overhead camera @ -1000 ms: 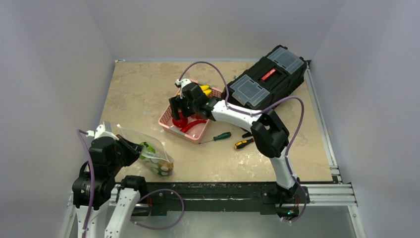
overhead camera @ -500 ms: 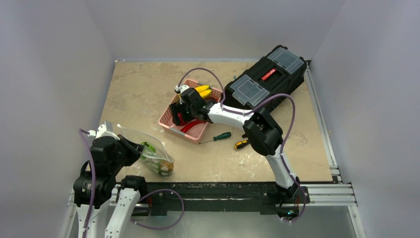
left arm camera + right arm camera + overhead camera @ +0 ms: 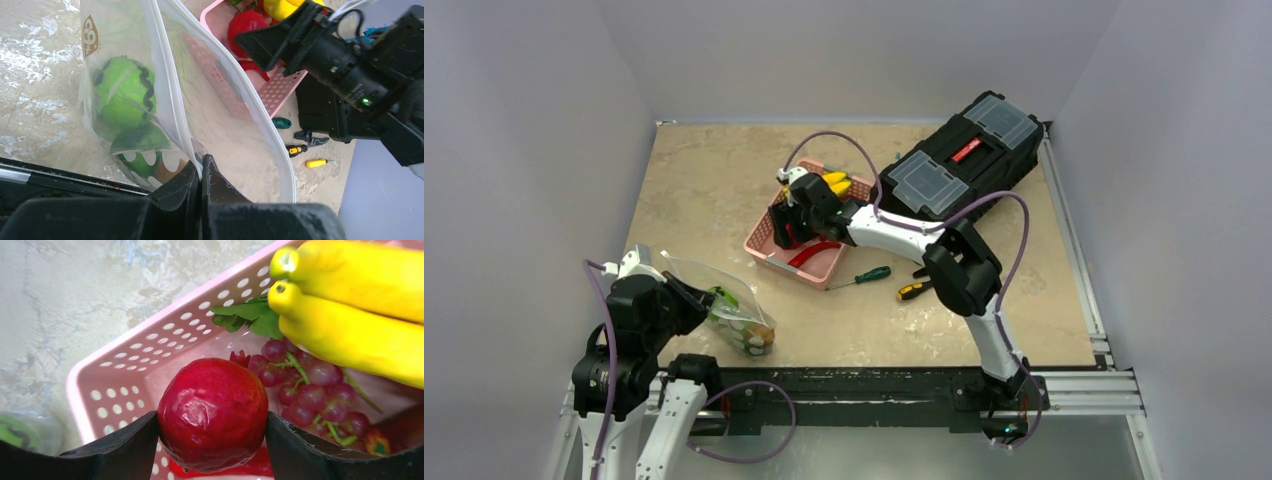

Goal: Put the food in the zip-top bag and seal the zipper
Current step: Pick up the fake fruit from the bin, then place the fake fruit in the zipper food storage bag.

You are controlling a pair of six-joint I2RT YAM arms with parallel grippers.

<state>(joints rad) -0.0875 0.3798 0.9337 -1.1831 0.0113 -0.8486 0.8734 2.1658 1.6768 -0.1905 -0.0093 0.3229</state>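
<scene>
While clamping one zip-top bag in left gripper, pinches one red fruit between right gripper's fingers, over pink basket.

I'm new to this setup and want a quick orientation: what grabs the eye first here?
A glossy red fruit sits clamped between the right fingers, over the pink basket that holds the yellow bananas and grapes. At the table's near left, the left fingers pinch the edge of the clear zip-top bag, with a green piece inside it.
</scene>
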